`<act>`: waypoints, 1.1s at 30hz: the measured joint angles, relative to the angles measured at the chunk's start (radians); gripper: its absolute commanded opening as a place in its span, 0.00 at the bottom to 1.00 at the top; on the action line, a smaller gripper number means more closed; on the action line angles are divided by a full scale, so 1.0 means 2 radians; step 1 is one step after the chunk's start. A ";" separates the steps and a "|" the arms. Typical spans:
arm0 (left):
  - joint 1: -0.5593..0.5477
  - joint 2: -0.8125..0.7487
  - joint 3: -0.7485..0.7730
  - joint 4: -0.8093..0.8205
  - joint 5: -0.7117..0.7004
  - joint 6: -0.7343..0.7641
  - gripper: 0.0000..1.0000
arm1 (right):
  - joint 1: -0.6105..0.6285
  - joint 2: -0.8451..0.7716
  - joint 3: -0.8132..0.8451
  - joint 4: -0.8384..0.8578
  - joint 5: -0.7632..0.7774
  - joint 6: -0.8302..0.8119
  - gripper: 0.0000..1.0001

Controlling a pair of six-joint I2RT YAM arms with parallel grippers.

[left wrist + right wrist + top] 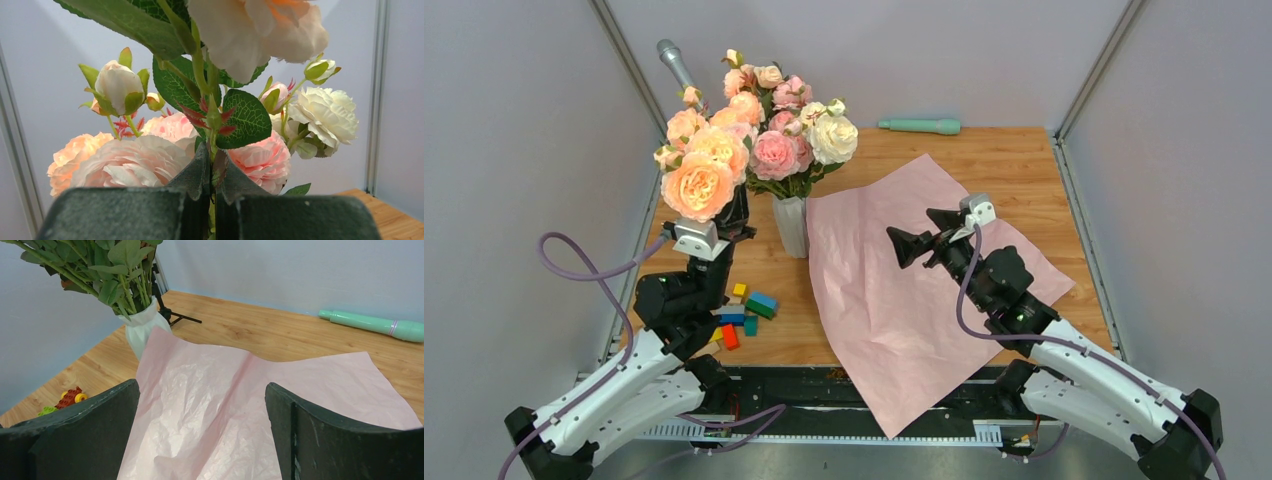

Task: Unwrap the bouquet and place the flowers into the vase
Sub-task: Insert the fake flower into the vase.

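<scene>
Left pincer (212,167) was clenched on an upright peach-bloomed stem (199,70). The ribbed white vase (791,225) stood just to its right, nearer to the released right pincer (921,237).

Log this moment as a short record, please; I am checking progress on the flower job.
left gripper: shut on the stem of the peach blooms, raised left of the vase
right gripper: open, over the pink paper
pink paper: spread open on the table, hanging over its near edge
vase: upright, flowers in it
other items: coloured blocks, green cylinder
</scene>
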 measured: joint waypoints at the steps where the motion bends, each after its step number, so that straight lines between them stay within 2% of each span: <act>1: 0.000 -0.001 -0.001 0.000 0.000 -0.001 0.00 | 0.000 0.001 0.000 0.000 0.000 0.000 0.98; 9: 0.000 -0.009 -0.007 0.000 -0.001 -0.010 0.00 | -0.001 0.049 0.000 0.029 -0.046 0.001 0.96; 15: 0.000 -0.016 -0.009 -0.007 -0.006 -0.014 0.00 | -0.001 0.158 0.022 0.088 -0.112 0.000 0.95; 23: 0.000 -0.021 -0.008 -0.044 -0.020 -0.016 0.00 | -0.001 0.331 0.102 0.203 -0.184 -0.001 0.96; 33: 0.000 -0.014 -0.008 -0.075 -0.023 -0.016 0.00 | 0.002 0.497 0.182 0.328 -0.238 -0.026 0.97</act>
